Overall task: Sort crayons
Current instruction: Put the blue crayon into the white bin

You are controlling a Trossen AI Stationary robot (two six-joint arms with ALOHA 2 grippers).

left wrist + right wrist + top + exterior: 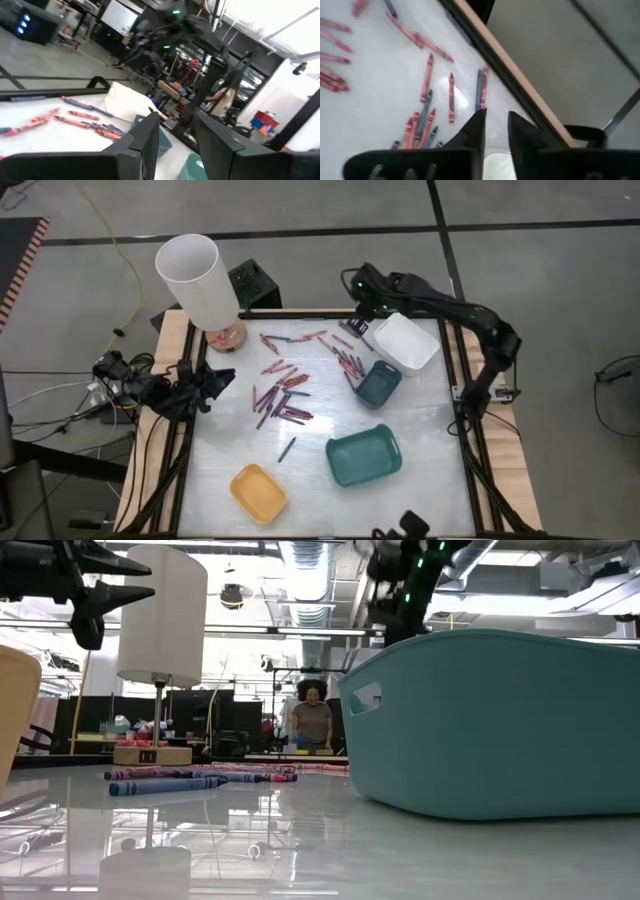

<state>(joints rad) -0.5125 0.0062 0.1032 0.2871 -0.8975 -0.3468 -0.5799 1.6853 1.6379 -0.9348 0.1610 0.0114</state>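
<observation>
Crayons (285,388) lie mostly loose on the tabletop (420,490), scattered from the far edge down to the middle, so sorting looks barely begun. From above, the yellow tray (258,492) and the large teal tray (364,457) look bare; the white tray (405,342) and small teal tray (379,383) give nothing away. The right gripper (357,326) hovers over the far-edge crayons, fingers slightly parted, nothing between them, with a dark crayon just ahead of the tips in its own wrist view. The left gripper (222,376) waits at the left edge, fingers a narrow gap apart and empty. Only the low view shows both a person (312,715) beyond the tabletop and the lamp (160,650) upright; the high view alone lays out all four trays.
</observation>
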